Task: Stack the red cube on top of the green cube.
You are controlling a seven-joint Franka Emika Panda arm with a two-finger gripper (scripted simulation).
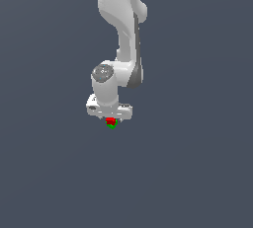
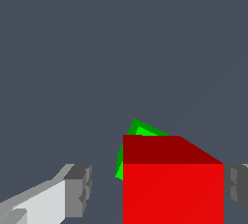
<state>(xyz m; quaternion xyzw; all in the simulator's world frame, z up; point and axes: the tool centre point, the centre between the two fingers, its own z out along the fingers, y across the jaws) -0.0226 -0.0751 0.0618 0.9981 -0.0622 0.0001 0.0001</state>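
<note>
While tool (image 2: 157, 189) gapes, red cube (image 2: 173, 189) between.

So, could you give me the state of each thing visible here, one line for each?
red cube: between the fingers, sitting over the green cube; one finger stands apart from it.
green cube: under the red cube, mostly hidden, turned at a different angle.
gripper: low over the cubes; it is open and does not grip the red cube.

A plain, flat dark grey-blue ground (image 1: 197, 172) fills the whole frame, from upper left to lower right, uniform in colour and without markings.
</note>
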